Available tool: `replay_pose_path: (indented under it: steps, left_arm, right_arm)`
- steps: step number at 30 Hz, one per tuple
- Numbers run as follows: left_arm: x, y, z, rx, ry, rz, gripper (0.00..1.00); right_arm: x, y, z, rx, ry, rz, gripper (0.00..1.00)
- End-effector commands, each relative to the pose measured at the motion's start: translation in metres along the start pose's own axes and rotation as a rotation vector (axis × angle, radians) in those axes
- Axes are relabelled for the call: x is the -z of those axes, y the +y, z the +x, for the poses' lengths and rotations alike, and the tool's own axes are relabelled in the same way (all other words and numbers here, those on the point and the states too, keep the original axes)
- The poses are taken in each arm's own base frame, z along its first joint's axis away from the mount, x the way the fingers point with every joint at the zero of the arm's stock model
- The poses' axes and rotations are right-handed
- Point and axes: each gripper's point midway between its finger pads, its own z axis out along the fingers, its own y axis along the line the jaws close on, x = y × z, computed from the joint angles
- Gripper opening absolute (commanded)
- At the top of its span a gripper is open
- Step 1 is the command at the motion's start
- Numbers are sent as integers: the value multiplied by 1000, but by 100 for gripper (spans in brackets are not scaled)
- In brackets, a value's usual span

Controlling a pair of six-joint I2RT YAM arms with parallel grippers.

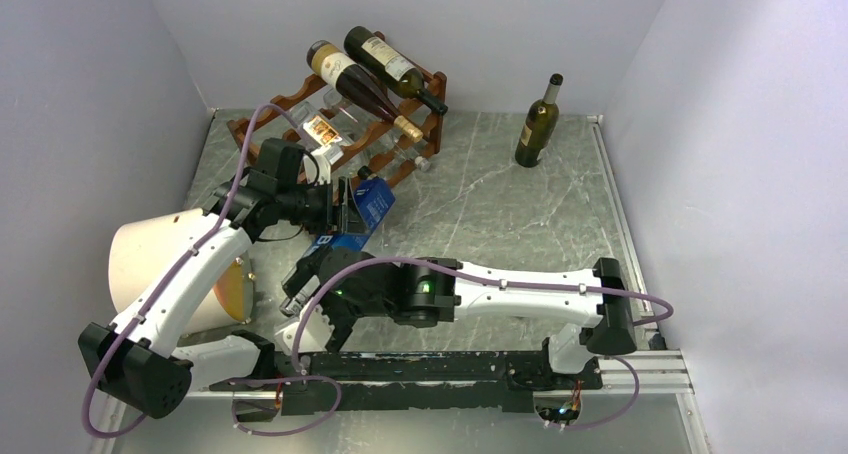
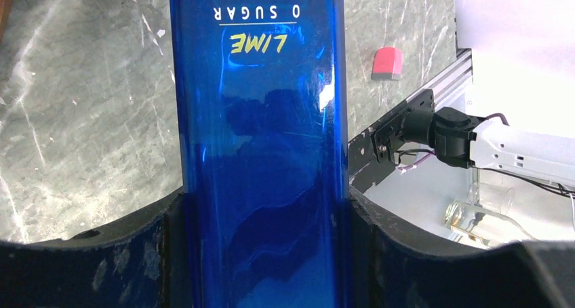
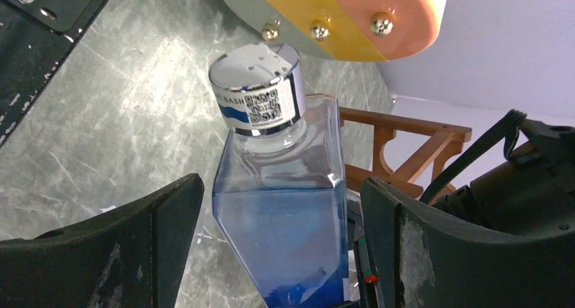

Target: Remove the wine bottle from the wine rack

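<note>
The reddish-brown wine rack (image 1: pixel 437 80) stands at the back left, and part of it shows in the right wrist view (image 3: pixel 407 140). Two dark wine bottles (image 1: pixel 352 80) (image 1: pixel 388 62) lie on its top tier. In front of the rack, my left gripper (image 1: pixel 343 210) (image 2: pixel 261 254) is shut on the body of a square blue bottle (image 1: pixel 366 208) (image 2: pixel 261 152) marked "LIME 0 SUGAR", held off the table. My right gripper (image 1: pixel 312 274) (image 3: pixel 281 254) stands open around this bottle's (image 3: pixel 285 213) shoulder, below its silver cap (image 3: pixel 256 91), with gaps at both fingers.
A green bottle (image 1: pixel 537 124) stands upright at the back right. A cream cone-shaped object (image 1: pixel 160 264) with a pink and yellow base (image 3: pixel 352 16) sits left of the arms. A small red block (image 2: pixel 387 63) and a clear glass bottle (image 2: pixel 481 220) lie near the front rail.
</note>
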Motion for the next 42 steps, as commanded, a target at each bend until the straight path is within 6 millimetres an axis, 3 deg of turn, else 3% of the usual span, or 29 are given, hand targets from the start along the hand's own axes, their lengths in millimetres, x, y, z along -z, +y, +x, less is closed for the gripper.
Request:
replay_pose_path:
  steps: [1,6,15,19,21,22,23,25,26,27,35,39,42]
  left_arm:
    - [14,-28,-11,-65,-63,101,7]
    - [19,-26,-10,-71,-63,79,7]
    - [16,-26,-4,-52,-42,84,7]
    - [15,-24,-1,-52,-33,80,11]
    - [15,-25,-1,-52,-31,85,17]
    - [14,-25,-1,-52,-28,88,24]
    - [13,-25,-1,-53,-26,90,38]
    - [13,-25,-1,-59,-29,89,74]
    - [14,-25,-2,-63,-35,86,86]
    - [15,-25,-3,-69,-46,89,97]
    - [22,-13,-26,-79,-142,-29,99]
    - [47,-6,-53,-95,-324,-132,99]
    - [76,-7,-70,-109,-479,-182,99]
  right_arm:
    - [-4,-7,10,-8,-11,0,89]
    - [-7,-11,31,-13,1,53,83]
    - [-20,-11,29,-1,-22,45,80]
    - [-23,-11,29,-12,-35,64,71]
    - [-24,-10,28,-13,-45,78,62]
    - [-24,-10,27,-12,-50,83,52]
    - [-22,-11,26,-16,-58,84,38]
    - [-20,-11,25,-37,-58,62,15]
    - [-17,-12,27,-54,-57,55,4]
    - [-14,-12,27,-67,-59,50,0]
    - [21,-3,30,-200,-108,125,0]
    - [38,12,41,-350,-94,167,0]
    - [51,19,59,-477,-48,235,0]
